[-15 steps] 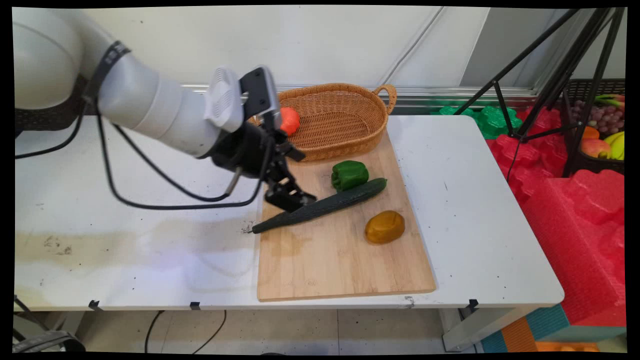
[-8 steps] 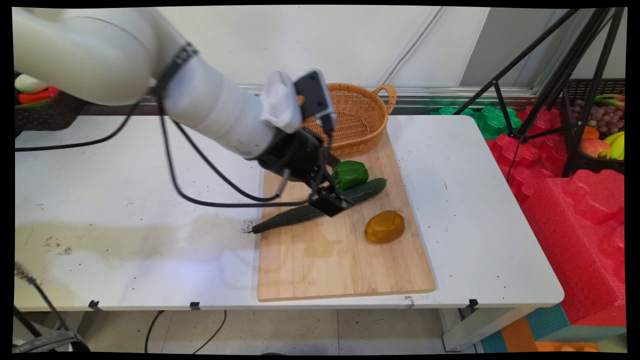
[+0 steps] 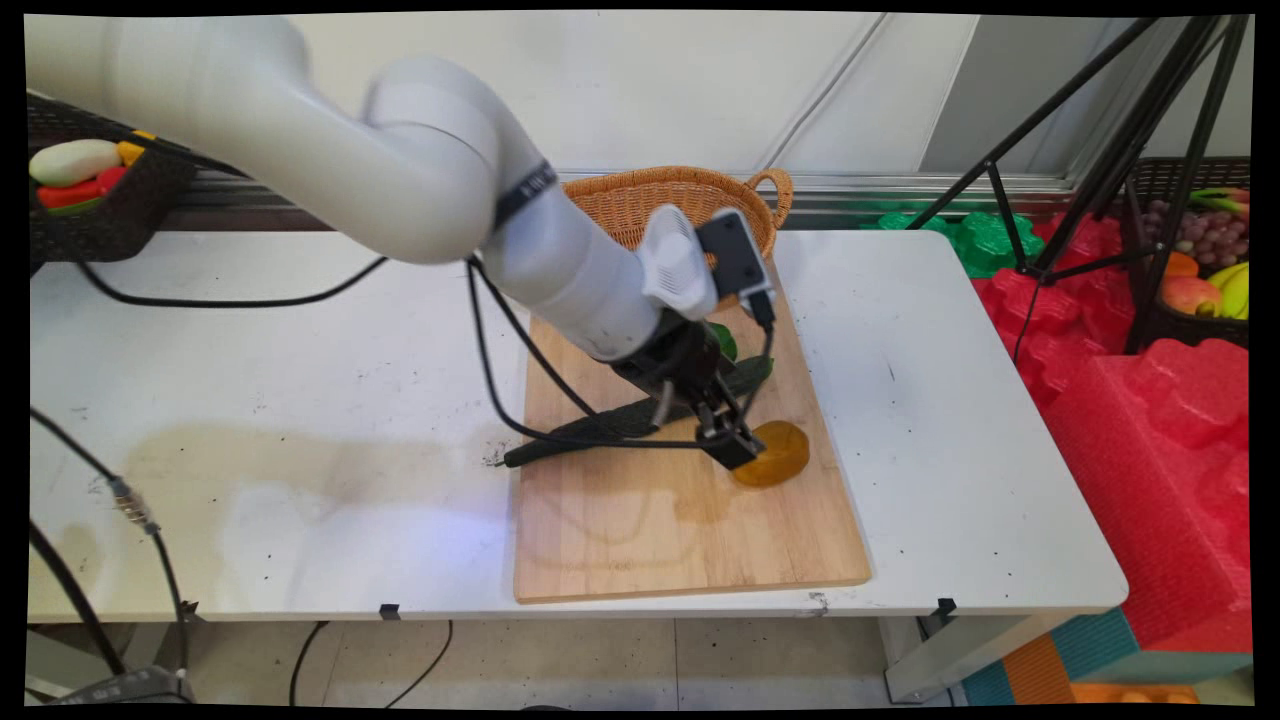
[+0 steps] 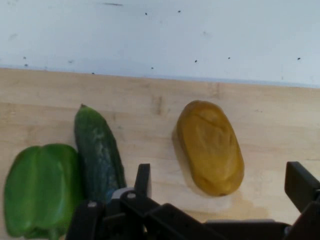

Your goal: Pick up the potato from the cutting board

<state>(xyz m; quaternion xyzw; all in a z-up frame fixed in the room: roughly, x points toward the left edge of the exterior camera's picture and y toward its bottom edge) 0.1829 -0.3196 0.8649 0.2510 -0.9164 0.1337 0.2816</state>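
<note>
My gripper (image 3: pixel 738 450) hangs low over the wooden cutting board (image 3: pixel 640 530), just left of a yellow-brown potato (image 3: pixel 775 452). In the hand view the gripper (image 4: pixel 220 182) is open, and the potato (image 4: pixel 210 147) lies between its two fingers (image 4: pixel 143 181) with nothing held. A long dark green cucumber (image 3: pixel 600 425) lies slantwise on the board behind the hand; in the hand view the cucumber (image 4: pixel 98 152) is left of the potato. The green bell pepper (image 4: pixel 42 187) sits beside the cucumber; in the main view the pepper (image 3: pixel 726 341) is mostly hidden by the wrist.
A wicker basket (image 3: pixel 640 195) stands at the board's far end. A black basket (image 3: pixel 90 200) with toy food sits at the far left. Black cables hang from the arm over the table (image 3: pixel 950 400). A tripod (image 3: pixel 1100 150) and red foam (image 3: pixel 1150 420) stand to the right.
The arm has swung to the right, from above the cucumber's left part to beside the potato. The objects on the board have not moved.
</note>
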